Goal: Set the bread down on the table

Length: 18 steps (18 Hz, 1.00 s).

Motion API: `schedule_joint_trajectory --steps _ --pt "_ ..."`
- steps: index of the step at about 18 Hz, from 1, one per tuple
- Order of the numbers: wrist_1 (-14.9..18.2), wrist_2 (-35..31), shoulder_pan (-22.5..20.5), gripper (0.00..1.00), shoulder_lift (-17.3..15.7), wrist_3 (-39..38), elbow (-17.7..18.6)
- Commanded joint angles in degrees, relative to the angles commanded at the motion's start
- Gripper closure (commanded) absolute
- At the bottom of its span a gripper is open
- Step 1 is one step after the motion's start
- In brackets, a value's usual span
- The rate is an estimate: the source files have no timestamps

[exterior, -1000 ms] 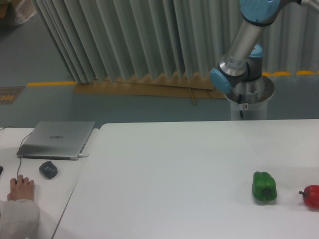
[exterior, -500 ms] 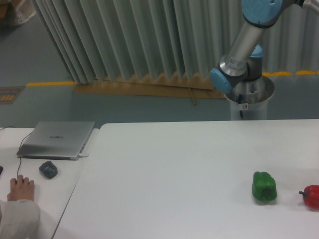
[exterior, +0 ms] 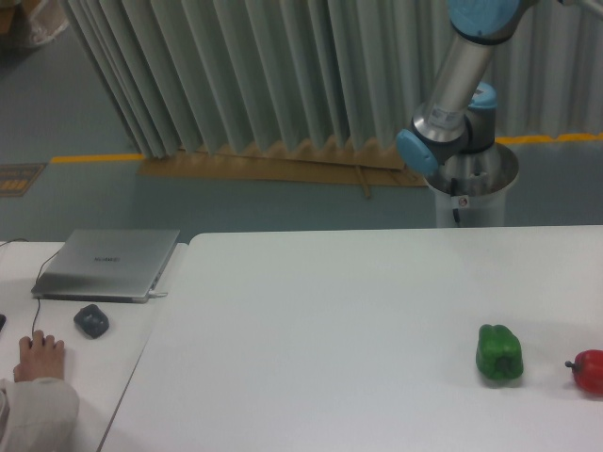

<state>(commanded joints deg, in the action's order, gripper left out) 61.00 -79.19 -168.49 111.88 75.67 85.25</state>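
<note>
The bread is out of view. The wide white table (exterior: 330, 320) fills the lower right of the camera view. Only the arm's silver and blue lower links (exterior: 450, 89) show, rising from a metal base behind the table's far edge and leaving the frame at the top. The gripper is not in view.
A green bell pepper (exterior: 499, 353) and a red round fruit (exterior: 589, 371) lie at the table's right. On the narrower desk at left sit a closed laptop (exterior: 108, 264), a dark mouse (exterior: 91, 320) and a person's hand (exterior: 41, 356).
The arm's upper link has shifted slightly at the top of the frame. The pepper, fruit and laptop stay put; the person's hand barely moves.
</note>
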Motion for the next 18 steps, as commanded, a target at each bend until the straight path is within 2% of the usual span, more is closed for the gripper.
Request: schedule_joint_trajectory --steps 5,9,14,16,18 --pt "-2.46 0.00 0.62 0.00 0.88 0.61 -2.28" --pt "-7.64 -0.09 0.53 0.00 5.09 4.56 -4.47" --pt "-9.14 -0.18 0.71 0.00 10.01 5.45 -9.22" --pt "-9.32 -0.26 0.80 0.00 12.64 5.45 -9.67" --pt "-8.97 -0.44 0.80 0.00 13.88 5.27 -9.15"
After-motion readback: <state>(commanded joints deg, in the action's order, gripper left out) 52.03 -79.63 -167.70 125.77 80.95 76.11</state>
